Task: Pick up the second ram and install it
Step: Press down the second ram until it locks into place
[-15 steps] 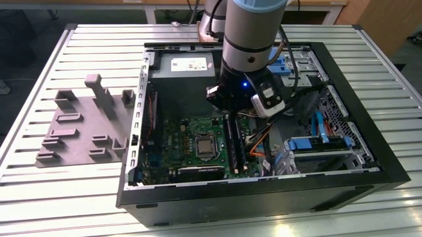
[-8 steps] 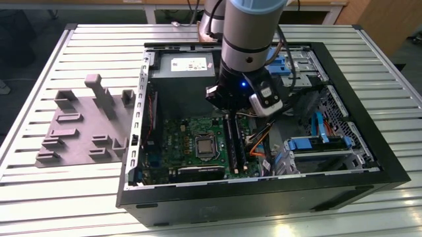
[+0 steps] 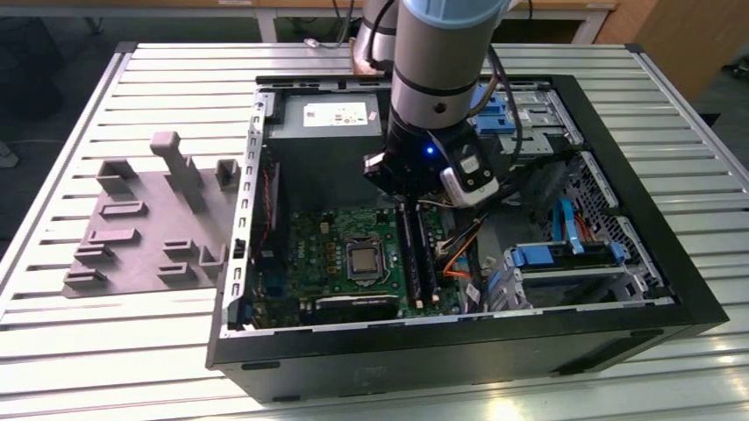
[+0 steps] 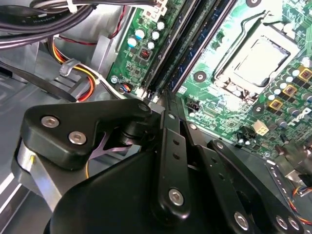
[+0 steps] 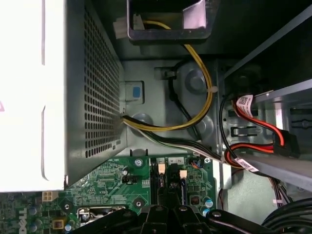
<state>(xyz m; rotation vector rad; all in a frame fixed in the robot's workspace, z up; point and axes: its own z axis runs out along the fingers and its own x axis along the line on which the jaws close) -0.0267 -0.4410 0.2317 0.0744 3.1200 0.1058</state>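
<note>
Second ram (image 4: 187,46), thin dark-chipped stick on edge in a black motherboard slot (image 4: 168,53)

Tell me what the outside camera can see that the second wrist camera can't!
Exterior view alone: the whole open computer case on a slatted metal table, a grey holder tray on the exterior view's left, and the robot arm reaching down into the case.

Second wrist view alone: the black linkage of the tool close up, ending right over the end of the long memory slots.

Both: the green motherboard with its silver processor socket, and the orange and yellow cables.
</note>
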